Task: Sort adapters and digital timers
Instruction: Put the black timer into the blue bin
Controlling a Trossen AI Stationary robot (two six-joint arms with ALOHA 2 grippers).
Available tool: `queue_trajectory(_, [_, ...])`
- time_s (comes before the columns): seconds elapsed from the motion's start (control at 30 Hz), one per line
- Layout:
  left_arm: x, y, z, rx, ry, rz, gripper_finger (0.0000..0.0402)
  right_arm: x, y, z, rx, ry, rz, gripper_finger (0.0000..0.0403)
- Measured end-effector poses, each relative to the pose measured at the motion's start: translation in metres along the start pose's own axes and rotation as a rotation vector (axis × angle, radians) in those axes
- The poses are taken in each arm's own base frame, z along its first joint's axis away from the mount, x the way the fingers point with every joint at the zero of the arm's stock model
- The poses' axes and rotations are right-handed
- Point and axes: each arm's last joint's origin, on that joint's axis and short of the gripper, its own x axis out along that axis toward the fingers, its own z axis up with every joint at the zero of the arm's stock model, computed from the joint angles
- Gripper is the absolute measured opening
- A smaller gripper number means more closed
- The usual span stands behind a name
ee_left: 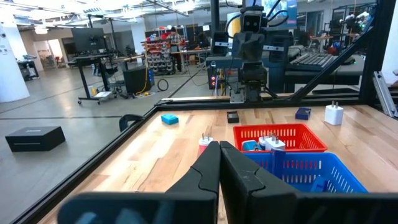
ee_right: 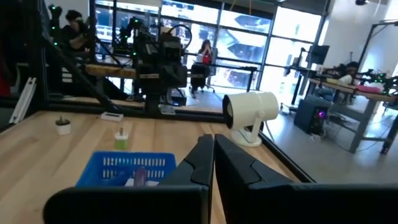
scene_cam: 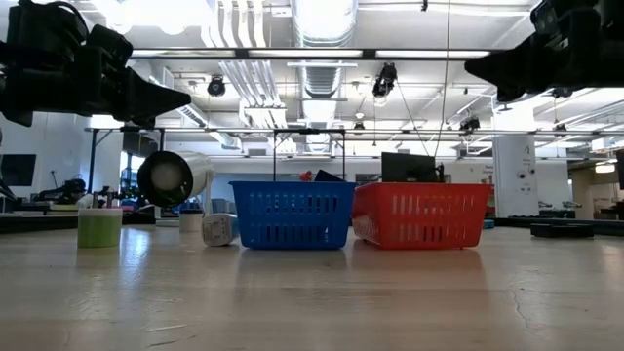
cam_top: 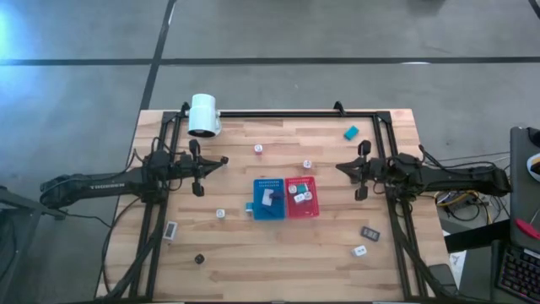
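Blue tray (cam_top: pixel 269 200) touches the red tray (cam_top: pixel 303 198); adapters (cam_top: pixel 303 197) lie in the red tray. Left hand (cam_top: pixel 224 160) and right hand (cam_top: pixel 339 167) flank the blue tray, both pinched together, empty.

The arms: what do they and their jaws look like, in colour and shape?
Both arms are dark, nearly black and slim. The left arm bears small pale lettering along its side. Cables lie by the right arm. Each ends in two dark, tapered fingers.
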Motion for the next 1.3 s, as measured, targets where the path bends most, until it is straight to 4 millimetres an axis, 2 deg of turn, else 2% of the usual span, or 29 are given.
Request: queue_trajectory(1.3, [0.0, 0.0, 0.0, -0.004, 0.0, -0.001, 0.0009, 0.0002, -0.0011, -0.0002, -0.021, -0.004, 0.018, 0.0008])
